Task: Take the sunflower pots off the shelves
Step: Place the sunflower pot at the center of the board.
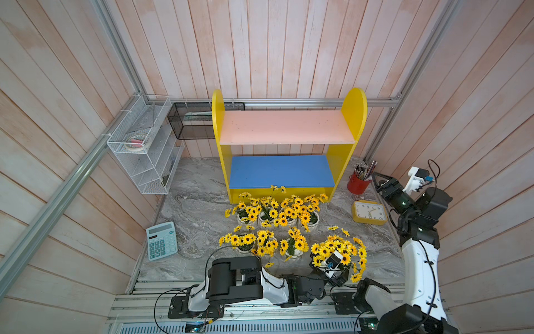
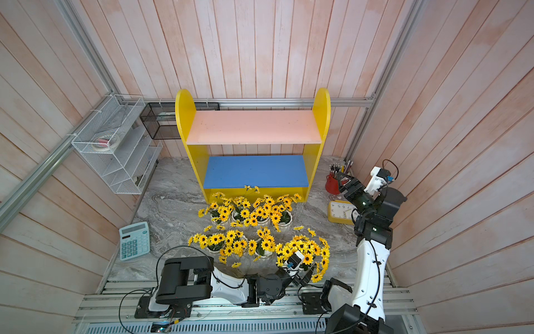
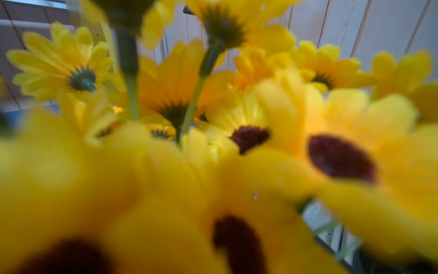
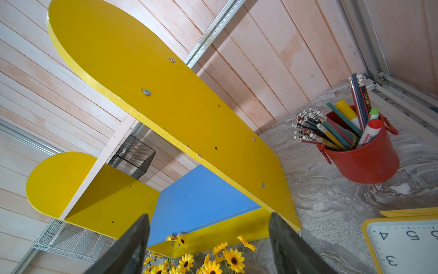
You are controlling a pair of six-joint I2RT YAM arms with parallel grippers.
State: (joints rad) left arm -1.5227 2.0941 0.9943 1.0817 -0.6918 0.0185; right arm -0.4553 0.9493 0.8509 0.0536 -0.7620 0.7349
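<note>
Top view — L gripper jaws wide amid sunflower pot blooms, R gripper parted.

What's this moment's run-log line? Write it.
shelves: both boards bare | sunflower pots: on table, before shelves | left jaws: hidden among front-row flowers | right jaws: open, empty

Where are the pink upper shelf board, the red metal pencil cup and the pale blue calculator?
pink upper shelf board (image 1: 286, 127): a top view, middle of its bare top face.
red metal pencil cup (image 4: 365, 163): right wrist view, on its outer wall.
pale blue calculator (image 2: 133, 245): a top view, on its keypad.
</note>
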